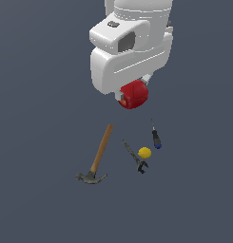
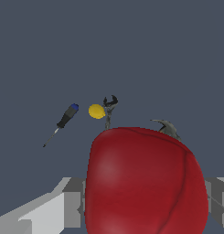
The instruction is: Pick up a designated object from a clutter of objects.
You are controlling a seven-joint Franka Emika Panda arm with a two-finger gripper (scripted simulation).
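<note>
Jaws: the gripper (image 1: pixel 132 96) is clamped on the red apple-like lump (image 1: pixel 134 94), one grey pad (image 2: pixel 72 203) pressed against each side of it.
Red lump: held in the air under the white arm (image 1: pixel 130 47), well clear of the grey bench (image 1: pixel 37 142).
Hammer (image 1: pixel 99 155): flat on the bench, wooden handle angled upward, metal head toward the exterior view's left.
Wrench (image 1: pixel 135 157): lies just beside the hammer, on the exterior view's right of it.
Yellow ball (image 1: pixel 144 152): close against the wrench's open end; whether they touch I cannot tell.
Screwdriver (image 1: pixel 155 135): blue-and-black handle, near the ball and apart from it.
</note>
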